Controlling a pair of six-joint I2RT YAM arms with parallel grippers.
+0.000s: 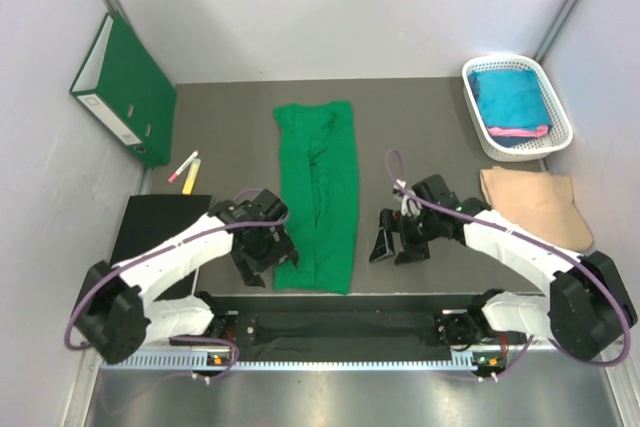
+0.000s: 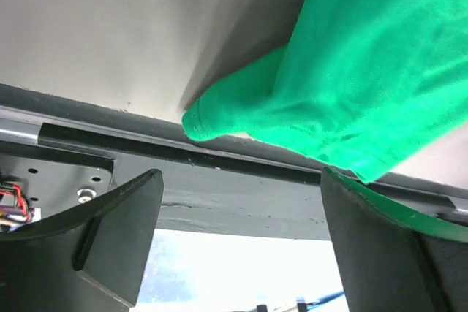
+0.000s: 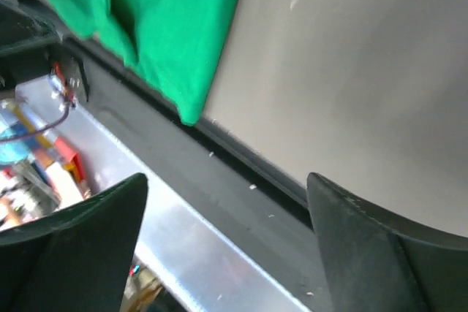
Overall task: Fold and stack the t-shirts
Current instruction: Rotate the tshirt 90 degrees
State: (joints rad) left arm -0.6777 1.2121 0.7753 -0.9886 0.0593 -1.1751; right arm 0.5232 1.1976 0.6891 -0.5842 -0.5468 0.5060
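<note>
The bright green t-shirt lies on the grey table as a long narrow strip, folded lengthwise and running from near to far. My left gripper is open at the strip's near left corner. In the left wrist view the green cloth reaches the tip of the right finger, and nothing lies between the jaws of the left gripper. My right gripper is open and empty, a little right of the strip. The right wrist view shows the shirt's near corner beyond the right gripper. Teal and pink shirts lie in the basket.
A white basket stands at the back right. A folded tan cloth lies in front of it. A dark green binder leans at the back left, with markers and a black pad nearer. The table's near edge rail runs just below the shirt.
</note>
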